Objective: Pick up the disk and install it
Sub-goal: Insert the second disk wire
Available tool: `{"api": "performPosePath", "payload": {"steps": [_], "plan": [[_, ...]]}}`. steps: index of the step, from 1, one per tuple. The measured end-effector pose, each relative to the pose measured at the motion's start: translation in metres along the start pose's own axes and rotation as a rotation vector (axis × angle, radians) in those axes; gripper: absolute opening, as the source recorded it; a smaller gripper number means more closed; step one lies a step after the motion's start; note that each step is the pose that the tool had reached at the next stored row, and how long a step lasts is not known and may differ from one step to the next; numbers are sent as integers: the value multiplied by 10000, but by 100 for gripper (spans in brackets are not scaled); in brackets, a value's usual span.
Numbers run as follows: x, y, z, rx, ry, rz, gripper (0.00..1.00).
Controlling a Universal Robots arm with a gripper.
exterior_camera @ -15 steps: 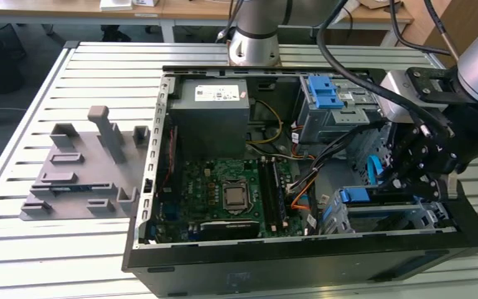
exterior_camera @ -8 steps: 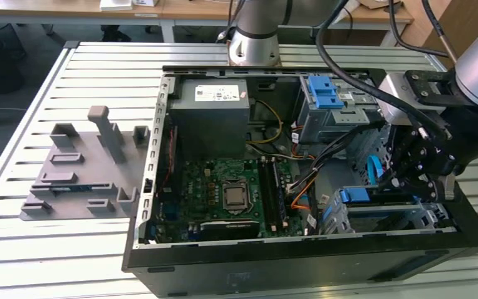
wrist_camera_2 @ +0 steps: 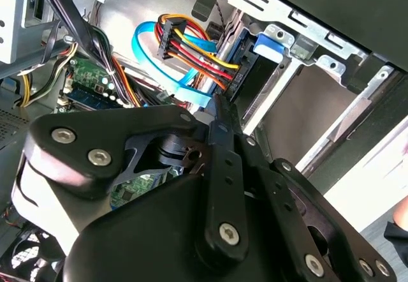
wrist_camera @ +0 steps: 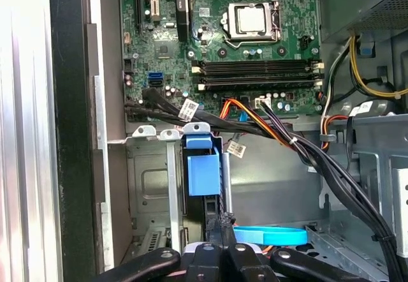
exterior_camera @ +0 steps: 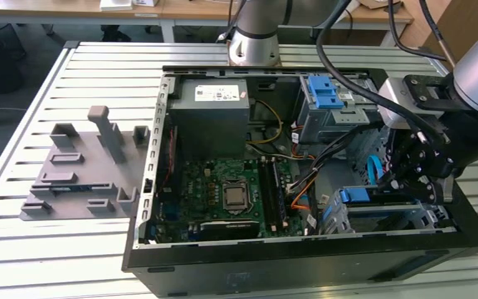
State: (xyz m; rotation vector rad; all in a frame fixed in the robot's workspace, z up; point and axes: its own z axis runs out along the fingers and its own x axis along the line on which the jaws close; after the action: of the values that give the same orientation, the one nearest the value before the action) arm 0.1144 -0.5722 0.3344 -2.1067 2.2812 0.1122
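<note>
The job looked close to its end: the disk (exterior_camera: 372,198) was already inside the case (exterior_camera: 305,274), at the lower right of the exterior view. It sat on its edge in the metal bay (wrist_camera: 153,186), with its blue rail (wrist_camera: 203,173) facing out in the first wrist view. The gripper (exterior_camera: 397,184) was down inside the case, right by the disk. In both wrist views the jaws were pressed close together, with nothing seen between them, and their tip (wrist_camera: 223,231) was just at the disk's near end. I could not tell if the tip touched it. So the step in hand looked like seating the disk all the way into the bay, not picking it up. A flat blue cable (wrist_camera: 268,235) lay just beside the jaws, and a bunch of wires (wrist_camera: 299,145) ran across nearby. Any push would need to be slow and straight along the rails, so the disk did not tilt or jam and the jaws did not snag the cable. The grey stand (exterior_camera: 81,168) sat on the tabletop (exterior_camera: 56,261) at the left of the exterior view, well apart from the arm.
</note>
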Motion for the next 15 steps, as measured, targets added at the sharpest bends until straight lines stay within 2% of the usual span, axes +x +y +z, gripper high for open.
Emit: {"api": "performPosePath", "payload": {"steps": [3,15], "plan": [[-1,-1,-8,0,-5,-1,11],[-10,3,-134,-8,-2,0,11]]}}
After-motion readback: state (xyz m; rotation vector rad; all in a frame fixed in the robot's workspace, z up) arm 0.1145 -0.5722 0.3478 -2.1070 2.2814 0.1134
